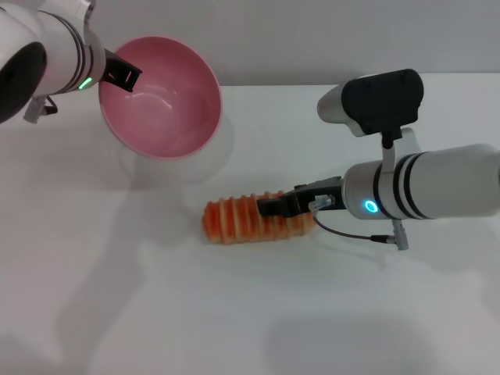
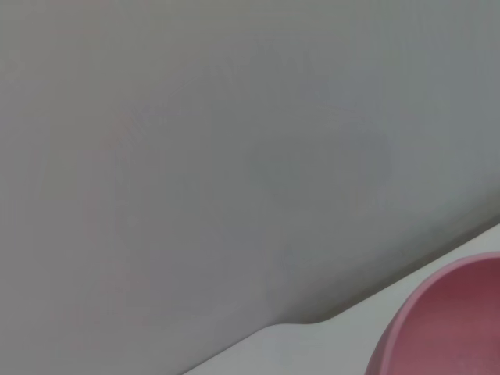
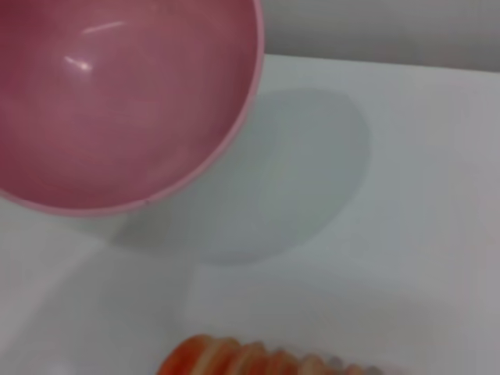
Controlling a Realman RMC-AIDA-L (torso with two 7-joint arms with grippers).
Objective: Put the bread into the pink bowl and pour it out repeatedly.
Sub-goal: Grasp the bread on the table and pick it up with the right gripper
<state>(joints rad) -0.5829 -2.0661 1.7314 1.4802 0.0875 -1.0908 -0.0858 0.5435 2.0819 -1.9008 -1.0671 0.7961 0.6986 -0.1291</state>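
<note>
my left claw (image 1: 125,76) is clenched on the rim of the pink bowl (image 1: 164,101), tilted in the air. the bread (image 1: 234,220) lies on the surface (image 1: 234,312), my right claw (image 1: 273,208) over its middle, grip unclear. it looks light, stiff and ridged; i'd pinch across its middle.

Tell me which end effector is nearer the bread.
Right. The right end effector is just above the bread lying on the table. The left end effector is up at the rim of the tilted pink bowl, away from the bread.
</note>
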